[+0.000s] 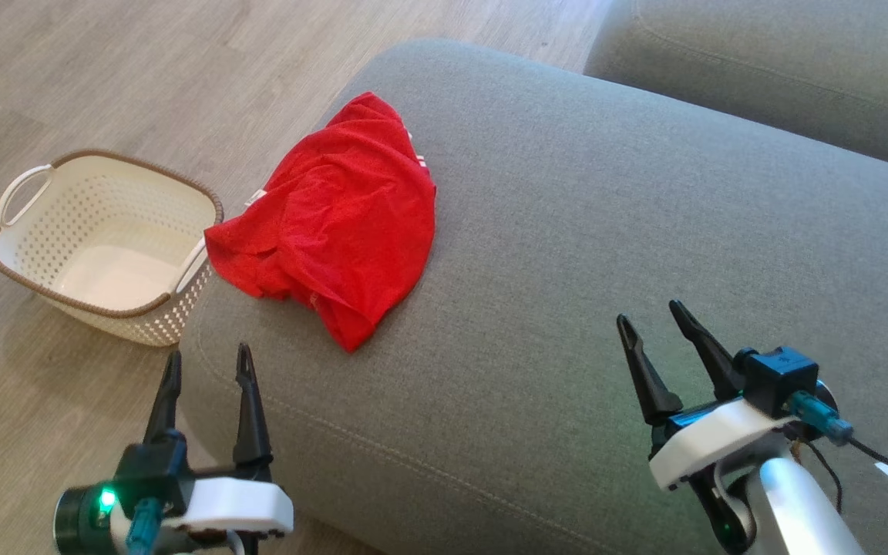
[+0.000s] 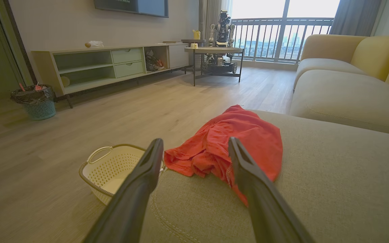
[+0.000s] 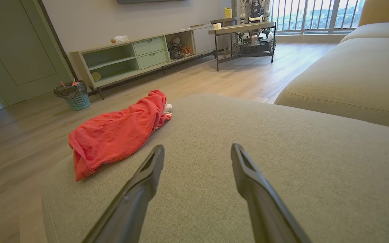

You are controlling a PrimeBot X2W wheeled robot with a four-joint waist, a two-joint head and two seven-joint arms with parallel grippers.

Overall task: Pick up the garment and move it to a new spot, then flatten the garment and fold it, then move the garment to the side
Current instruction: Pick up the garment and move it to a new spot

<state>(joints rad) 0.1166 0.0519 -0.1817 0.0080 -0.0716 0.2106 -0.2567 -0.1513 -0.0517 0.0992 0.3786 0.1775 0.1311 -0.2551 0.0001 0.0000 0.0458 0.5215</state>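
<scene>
The red garment (image 1: 344, 216) lies crumpled on the grey sofa cushion (image 1: 567, 270), just beside the white basket (image 1: 143, 324) standing on the wood floor (image 1: 105, 62). Its long axis runs along the cushion edge nearest the basket, with a narrow tip pointing toward the robot and a rounded end pointing away. One corner droops toward the basket's rim; I cannot tell whether it touches. The left jaws stand open and empty near the basket, short of the garment. The right jaws, also open and empty, hover over bare cushion, well apart from the basket.
</scene>
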